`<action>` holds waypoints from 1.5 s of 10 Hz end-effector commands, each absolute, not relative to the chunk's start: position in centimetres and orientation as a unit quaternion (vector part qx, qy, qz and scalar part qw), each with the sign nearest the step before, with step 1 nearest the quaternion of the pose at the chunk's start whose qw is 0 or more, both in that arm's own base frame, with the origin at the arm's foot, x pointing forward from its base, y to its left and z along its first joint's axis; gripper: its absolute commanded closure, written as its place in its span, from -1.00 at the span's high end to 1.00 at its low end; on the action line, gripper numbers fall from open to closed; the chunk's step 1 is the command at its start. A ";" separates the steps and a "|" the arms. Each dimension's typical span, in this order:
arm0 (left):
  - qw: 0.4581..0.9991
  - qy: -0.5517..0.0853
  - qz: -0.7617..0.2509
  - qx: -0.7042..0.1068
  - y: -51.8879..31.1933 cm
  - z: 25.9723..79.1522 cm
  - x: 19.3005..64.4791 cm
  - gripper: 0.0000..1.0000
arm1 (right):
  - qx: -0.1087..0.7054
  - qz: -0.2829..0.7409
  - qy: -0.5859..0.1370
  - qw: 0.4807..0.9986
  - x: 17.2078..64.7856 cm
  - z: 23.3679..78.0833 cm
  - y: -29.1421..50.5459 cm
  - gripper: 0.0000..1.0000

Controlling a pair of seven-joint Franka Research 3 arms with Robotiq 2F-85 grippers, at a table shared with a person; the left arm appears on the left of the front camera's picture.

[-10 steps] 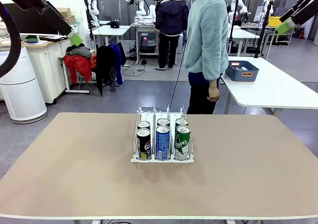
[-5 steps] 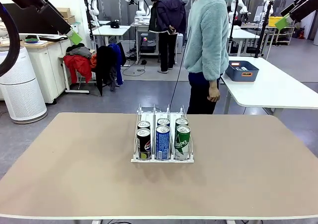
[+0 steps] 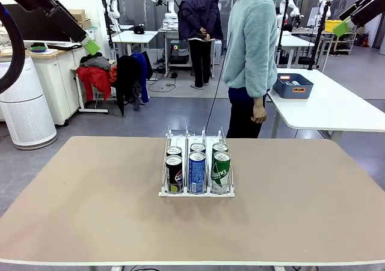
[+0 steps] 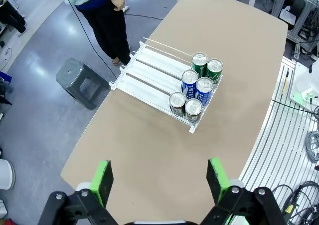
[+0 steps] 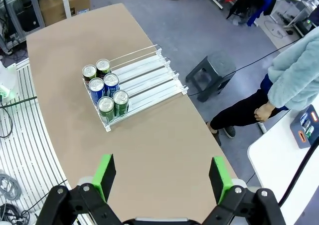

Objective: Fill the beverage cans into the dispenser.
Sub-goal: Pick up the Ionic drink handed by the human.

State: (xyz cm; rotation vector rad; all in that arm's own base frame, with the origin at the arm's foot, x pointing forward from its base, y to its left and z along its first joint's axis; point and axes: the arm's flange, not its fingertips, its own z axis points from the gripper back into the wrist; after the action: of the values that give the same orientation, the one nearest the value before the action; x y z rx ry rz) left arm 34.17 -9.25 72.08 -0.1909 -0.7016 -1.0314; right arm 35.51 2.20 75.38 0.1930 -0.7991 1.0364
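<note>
The tabletop (image 3: 90, 211) is broad and bare apart from the rack, so nothing would stop a nudged rack from sliding. The person (image 3: 252, 48) stands at its far edge with a hand (image 3: 258, 113) hanging low; an arm sweeping down from above could come near them if they lean in with a can. The dispenser (image 3: 197, 137) sits free at the middle of the tabletop's far edge and looks light. A can pushed in along a lane would probably shove the whole rack rather than slide within it. The beverage cans (image 3: 197, 172) are tall and slim, packed side by side at the robot's end. A finger lowered between them would likely knock a neighbour, and a can landing on a wire rail could tip over. Both tools hang high above the scene, the left tool (image 4: 159, 177) and the right tool (image 5: 162, 177) each spread wide and holding nothing, so any approach is a long one and small aiming errors would grow

The dispenser is white, with three lanes parted by thin wire rails and its far half bare. Six cans stand upright in it, two to a lane: black (image 3: 174, 173) on the left, blue-and-white in the middle, green (image 3: 221, 172) on the right, silver tops up
</note>
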 end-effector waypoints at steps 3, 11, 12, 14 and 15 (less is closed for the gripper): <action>0.807 -0.328 -0.483 -0.089 -9.2 72.1 34.2 1.00 | 0.089 0.481 -0.372 0.789 35.4 75.5 2.2 1.00; 0.807 -0.328 -0.483 -0.089 -9.2 72.1 34.2 1.00 | 0.089 0.481 -0.372 0.789 35.4 75.5 2.2 1.00; 0.807 -0.328 -0.483 -0.089 -9.2 72.1 34.2 1.00 | 0.089 0.481 -0.372 0.789 35.4 75.5 2.2 1.00; 0.807 -0.328 -0.483 -0.089 -9.2 72.1 34.2 1.00 | 0.089 0.481 -0.372 0.789 35.4 75.5 2.2 1.00; 0.807 -0.328 -0.483 -0.089 -9.2 72.1 34.2 1.00 | 0.089 0.481 -0.372 0.789 35.4 75.5 2.2 1.00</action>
State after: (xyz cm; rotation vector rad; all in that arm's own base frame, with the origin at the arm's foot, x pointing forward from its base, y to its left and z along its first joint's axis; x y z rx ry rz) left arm 34.18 -9.25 72.09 -0.1908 -0.7018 -1.0315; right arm 35.32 2.12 75.59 0.1968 -0.7954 1.0373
